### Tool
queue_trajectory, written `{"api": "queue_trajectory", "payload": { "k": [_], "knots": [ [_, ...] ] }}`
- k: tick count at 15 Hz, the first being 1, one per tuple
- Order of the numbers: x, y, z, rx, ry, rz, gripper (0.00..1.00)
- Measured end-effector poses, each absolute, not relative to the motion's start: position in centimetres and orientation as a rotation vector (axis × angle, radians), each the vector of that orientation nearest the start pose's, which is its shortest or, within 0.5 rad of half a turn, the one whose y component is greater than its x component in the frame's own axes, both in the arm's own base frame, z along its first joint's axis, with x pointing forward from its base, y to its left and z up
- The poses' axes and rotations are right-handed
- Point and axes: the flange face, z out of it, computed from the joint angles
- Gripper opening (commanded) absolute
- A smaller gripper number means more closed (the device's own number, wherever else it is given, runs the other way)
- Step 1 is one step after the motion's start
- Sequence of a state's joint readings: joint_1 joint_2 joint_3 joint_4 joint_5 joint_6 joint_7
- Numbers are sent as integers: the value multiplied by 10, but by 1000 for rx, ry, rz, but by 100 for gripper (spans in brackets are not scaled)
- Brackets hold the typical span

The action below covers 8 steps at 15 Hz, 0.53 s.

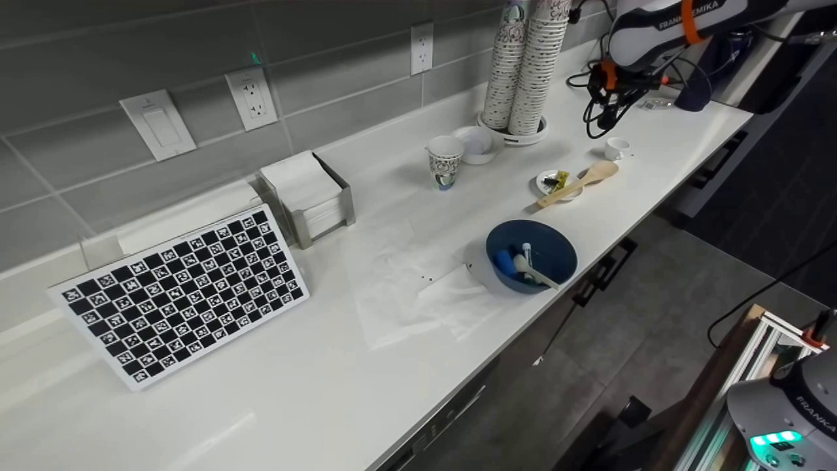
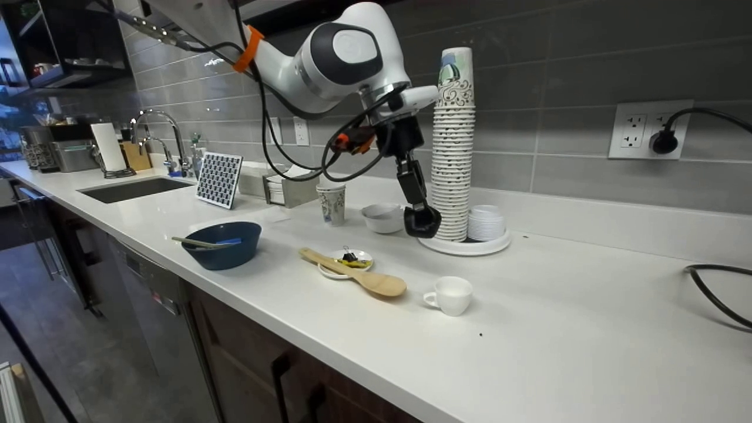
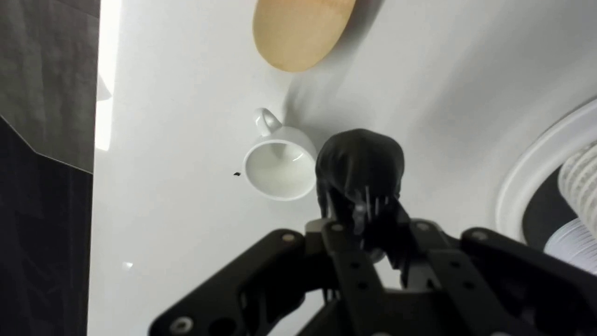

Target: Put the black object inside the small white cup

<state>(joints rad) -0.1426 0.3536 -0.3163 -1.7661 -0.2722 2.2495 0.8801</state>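
Black object [image 3: 359,158] at the tips of the gripper [image 2: 421,212]: a dark rounded lump held in the air above the counter [image 2: 558,329], outside the cup [image 2: 456,298]. Fingers drawn in on it; black against black, so where pad ends and lump begins cannot be told. Wrist view: lump's outline just beside the cup's rim, on the side toward the tray [image 2: 464,249] with its stacked paper cups [image 2: 452,170]. Cup upright on the counter, white inside showing, handle turned toward the spoon [image 2: 385,285]. Dark speck [image 3: 237,174] near the cup, on the counter-edge side; too small to identify. Spoon wooden, laid across the plate [image 2: 365,256], broad end nearest the cup. On the plate also a black clip [image 2: 350,257] and something yellow [image 2: 359,264]. Farther along, blue bowl [image 2: 235,254] near the counter's edge, several items [image 1: 503,263] inside, one handle [image 2: 197,241] leaning over its rim. In both exterior views, a lone patterned paper cup [image 2: 332,207] and a white dish [image 2: 380,222] side by side toward the wall [image 2: 576,176], beyond the plate.
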Motion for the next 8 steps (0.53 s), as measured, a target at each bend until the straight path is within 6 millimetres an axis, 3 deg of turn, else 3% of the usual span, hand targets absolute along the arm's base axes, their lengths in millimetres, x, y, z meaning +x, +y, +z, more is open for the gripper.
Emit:
{"api": "queue_trajectory", "payload": {
  "k": [8],
  "knots": [
    [595, -332, 353, -2968, 1882, -155, 5]
  ]
}}
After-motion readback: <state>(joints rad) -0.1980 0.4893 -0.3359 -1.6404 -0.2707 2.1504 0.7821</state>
